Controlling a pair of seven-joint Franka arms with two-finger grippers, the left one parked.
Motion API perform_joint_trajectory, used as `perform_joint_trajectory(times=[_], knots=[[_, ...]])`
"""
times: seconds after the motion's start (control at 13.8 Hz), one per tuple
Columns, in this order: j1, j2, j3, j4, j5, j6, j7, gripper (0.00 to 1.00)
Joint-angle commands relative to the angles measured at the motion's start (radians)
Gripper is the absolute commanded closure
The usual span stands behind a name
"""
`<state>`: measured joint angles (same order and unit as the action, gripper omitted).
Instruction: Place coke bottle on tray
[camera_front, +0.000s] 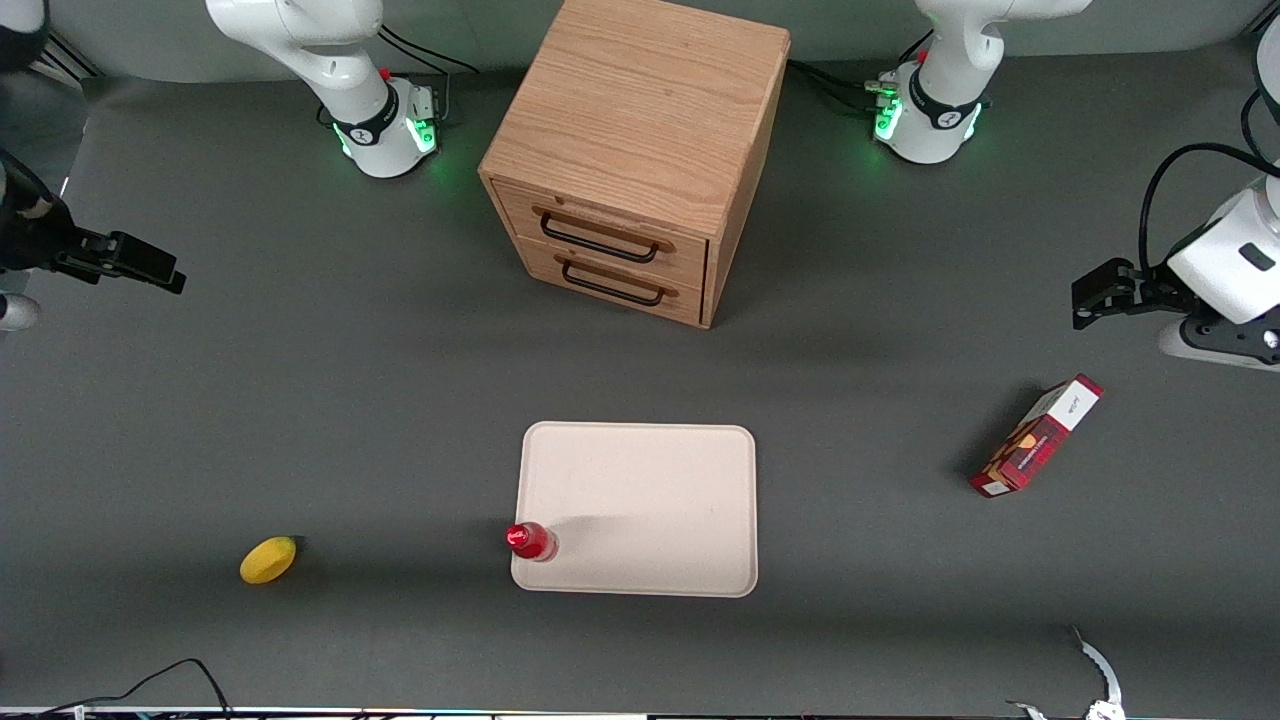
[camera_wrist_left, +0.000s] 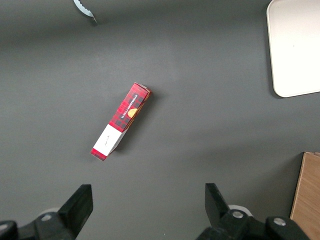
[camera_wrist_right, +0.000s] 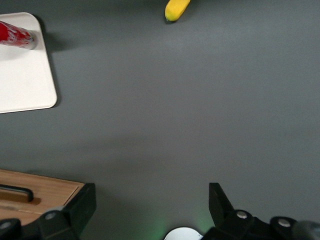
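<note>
The coke bottle (camera_front: 530, 541), small and mostly red with a red cap, stands on the pale beige tray (camera_front: 650, 480), at the corner nearest the front camera and toward the working arm's end. It also shows in the right wrist view (camera_wrist_right: 15, 36), on the tray's corner (camera_wrist_right: 25, 80). My right gripper (camera_front: 165, 275) hangs open and empty above the bare table, well off toward the working arm's end and farther from the front camera than the bottle. In its wrist view the gripper (camera_wrist_right: 151, 202) holds nothing between its wide-apart fingers.
A yellow lemon (camera_front: 268, 559) lies on the table beside the tray, toward the working arm's end. A wooden two-drawer cabinet (camera_front: 635, 150) stands farther from the front camera than the tray. A red-and-white box (camera_front: 1037, 437) lies toward the parked arm's end.
</note>
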<state>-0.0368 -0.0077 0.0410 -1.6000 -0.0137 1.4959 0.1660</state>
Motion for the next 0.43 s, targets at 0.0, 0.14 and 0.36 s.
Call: perform_joint_trajectory(times=[0.0,0.14,0.36], knots=[[0.015,-0.110,0.002,-0.195,0.018,0.103,-0.008,0.00],[0.015,-0.097,-0.001,-0.166,0.044,0.101,0.016,0.00],[0.014,-0.083,-0.006,-0.138,0.058,0.095,0.035,0.00]])
